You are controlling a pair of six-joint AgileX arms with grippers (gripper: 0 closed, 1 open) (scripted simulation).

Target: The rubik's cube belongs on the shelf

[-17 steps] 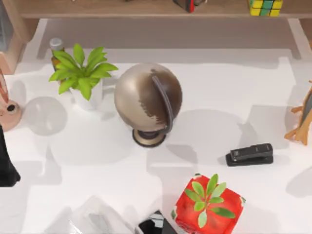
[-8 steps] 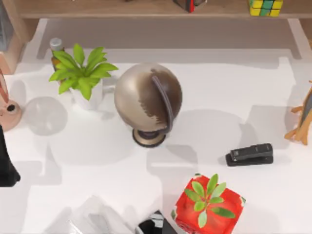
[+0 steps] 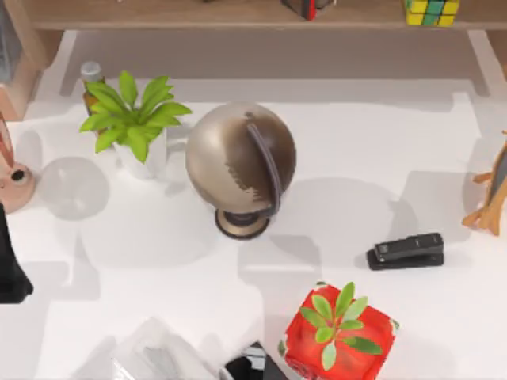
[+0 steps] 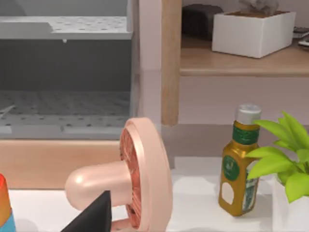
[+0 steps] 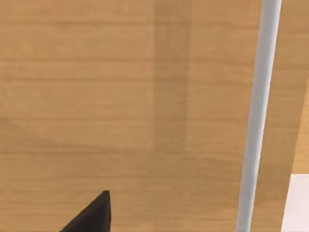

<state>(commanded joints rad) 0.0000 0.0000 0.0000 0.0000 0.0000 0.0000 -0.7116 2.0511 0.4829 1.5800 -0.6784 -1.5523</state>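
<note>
The cube (image 3: 430, 11) is found on the shelf (image 3: 158, 14), far over at the top view's right. It sits close to the plank's front edge and is cut off by the frame's top. A dark item with a red stripe (image 3: 307, 7) is parked on the same plank, well apart from the cube on its left.

Down on the table (image 3: 372, 142), the globe (image 3: 242, 162) is planted about mid-table, with the plant (image 3: 135, 119) just beside it on the left and a bottle (image 3: 91, 77) tucked behind the leaves. A wide bare patch of white is left between the globe and the wooden figure (image 3: 491, 194) at the right edge. The stapler (image 3: 405, 251) is set below that patch, and the red box (image 3: 339, 332) sits near the front edge. A pink fan (image 3: 12, 178) is pushed against the left edge, and the left arm (image 3: 9, 273) is seen as a dark shape just below it.

In the left wrist view, the left gripper (image 4: 91, 215) is held low, right by the fan, with the shelf's wooden post (image 4: 171, 63) behind. Its grip state can't be told.

The right gripper (image 5: 89, 215) is shown against tan wood, with a pale pole (image 5: 256, 116) well apart from it. Whether it's released or clenched can't be told either.
</note>
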